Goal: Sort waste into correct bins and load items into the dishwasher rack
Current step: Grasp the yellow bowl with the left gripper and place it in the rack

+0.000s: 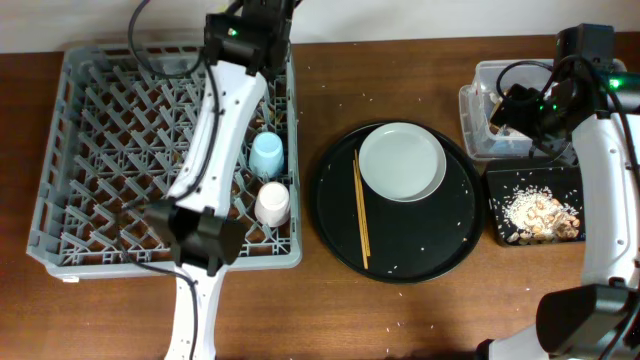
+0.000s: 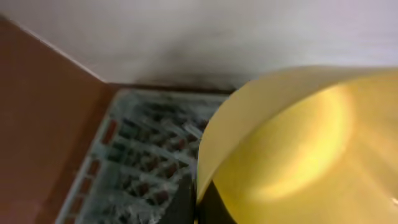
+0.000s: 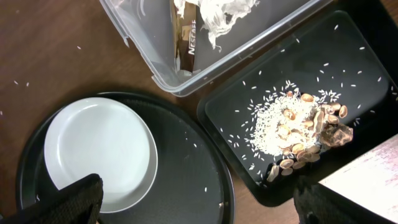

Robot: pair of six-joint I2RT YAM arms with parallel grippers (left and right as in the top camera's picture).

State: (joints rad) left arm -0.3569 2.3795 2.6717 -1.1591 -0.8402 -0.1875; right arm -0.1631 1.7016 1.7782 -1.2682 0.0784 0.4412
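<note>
My left gripper is over the far right corner of the grey dishwasher rack. It is shut on the yellow bowl, which fills the left wrist view; the arm hides the bowl from overhead. A blue cup and a white cup stand in the rack. My right gripper is open and empty, high above the clear tub. The tub holds the napkin and brown wrapper. Rice and scraps lie in the black rectangular tray.
The pale grey plate and the wooden chopsticks lie on a large round black tray in the middle. A few rice grains are scattered on that tray and on the wooden table.
</note>
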